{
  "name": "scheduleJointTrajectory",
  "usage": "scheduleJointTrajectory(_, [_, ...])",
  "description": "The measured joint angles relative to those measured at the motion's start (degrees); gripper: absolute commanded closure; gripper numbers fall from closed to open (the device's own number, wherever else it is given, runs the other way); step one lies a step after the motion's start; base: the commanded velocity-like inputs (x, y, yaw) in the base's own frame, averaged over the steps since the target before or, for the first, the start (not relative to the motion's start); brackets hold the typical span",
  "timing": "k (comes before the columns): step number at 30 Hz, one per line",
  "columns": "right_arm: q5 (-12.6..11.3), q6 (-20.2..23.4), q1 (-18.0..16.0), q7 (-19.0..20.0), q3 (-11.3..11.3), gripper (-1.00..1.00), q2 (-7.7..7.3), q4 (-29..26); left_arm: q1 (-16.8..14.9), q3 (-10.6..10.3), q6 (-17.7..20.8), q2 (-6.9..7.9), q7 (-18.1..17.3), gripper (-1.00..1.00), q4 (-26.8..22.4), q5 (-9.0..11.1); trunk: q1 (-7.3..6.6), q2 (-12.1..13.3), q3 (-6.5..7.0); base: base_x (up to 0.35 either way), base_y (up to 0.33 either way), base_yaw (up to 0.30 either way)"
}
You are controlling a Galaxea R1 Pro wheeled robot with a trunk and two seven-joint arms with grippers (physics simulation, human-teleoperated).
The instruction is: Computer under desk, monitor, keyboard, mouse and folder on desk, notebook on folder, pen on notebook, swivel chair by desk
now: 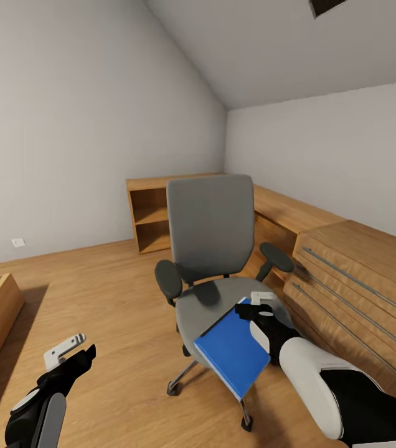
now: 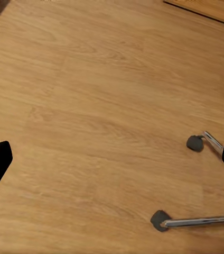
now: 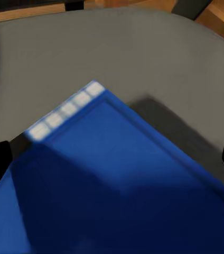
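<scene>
Pretty early in the job, I'd say: the flat bright blue folder point(image 1: 232, 353) is lying on the grey padded swivel chair point(image 1: 209, 231), overhanging the seat's front edge. The right gripper point(image 1: 259, 306) is hovering at its far corner, fingers apart; the left gripper point(image 1: 72, 350) is hanging over the wood plank floor point(image 2: 101, 95), jaws spread.

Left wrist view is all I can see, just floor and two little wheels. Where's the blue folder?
Observer: The folder lies on the swivel chair seat, sticking out over its front edge.
Operator: Is anything grabbing it?
Observer: Not yet. The right gripper is open at the folder's far corner, fingers spread wide.
Operator: What's beside the chair?
Observer: A wooden drawer chest, on the robot's right.
</scene>
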Motion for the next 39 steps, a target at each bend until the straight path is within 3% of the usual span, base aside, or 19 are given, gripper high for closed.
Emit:
scheduleJointTrajectory(18, [0.0,-0.2,0.0,-0.1,0.1,-1.0,0.27,-0.1,0.0,0.0,0.0,0.02,0.0,-1.0,0.1,0.0,-3.95,7.2,3.23,0.0,0.0,0.0])
scheduleJointTrajectory(24, [-0.1,0.4,0.4,-0.1,0.1,-1.0,0.33,-5.7,0.0,0.1,0.0,0.04,0.0,-1.0,0.1,-0.1,-5.27,9.6,4.31,0.0,0.0,0.0])
scheduleJointTrajectory(26, [-0.1,1.7,1.6,-0.1,0.1,-1.0,0.42,-10.0,0.0,0.1,0.0,0.04,0.0,-1.0,0.2,-0.1,-5.71,10.4,4.67,0.0,0.0,0.0])
scheduleJointTrajectory(29, [-0.1,8.5,6.9,-0.1,0.1,-1.0,0.73,-21.6,0.0,0.1,0.0,0.08,0.0,-1.0,0.2,-0.1,-6.16,11.2,5.03,0.0,0.0,0.0])
scheduleJointTrajectory(31, [-0.1,15.1,13.3,-0.1,0.2,-1.0,0.92,-35.2,0.0,0.1,0.0,0.1,0.0,-1.0,0.2,-0.1,-6.16,11.2,5.03,0.0,0.0,0.0])
scheduleJointTrajectory(34, [-1.4,21.8,21.4,-0.1,0.1,-1.0,1.51,-51.3,0.0,0.1,0.0,0.1,0.0,-1.0,0.2,-0.1,-6.16,11.2,5.03,0.0,0.0,0.0])
scheduleJointTrajectory(35, [-2.3,22.9,22.7,-0.1,0.1,-1.0,1.65,-54.0,0.0,0.1,0.0,0.1,0.0,-1.0,0.2,-0.1,-6.16,11.2,5.03,0.0,0.0,0.0])
scheduleJointTrajectory(37, [-6.1,25.5,25.4,0.0,0.0,-1.0,1.87,-60.4,0.0,0.1,0.0,0.1,0.0,-1.0,0.2,-0.1,-6.16,11.2,5.03,0.0,0.0,0.0])
scheduleJointTrajectory(38, [-15.5,28.6,28.0,0.0,-0.1,-1.0,1.76,-66.2,0.0,0.1,0.0,0.1,0.0,-1.0,0.3,-0.1,-6.16,11.2,5.03,0.0,0.0,0.0])
scheduleJointTrajectory(39, [-17.5,29.2,28.4,0.0,-0.1,-1.0,1.72,-67.0,0.0,0.1,0.0,0.1,0.0,-1.0,0.3,-0.1,-6.16,11.2,5.03,0.0,0.0,0.0])
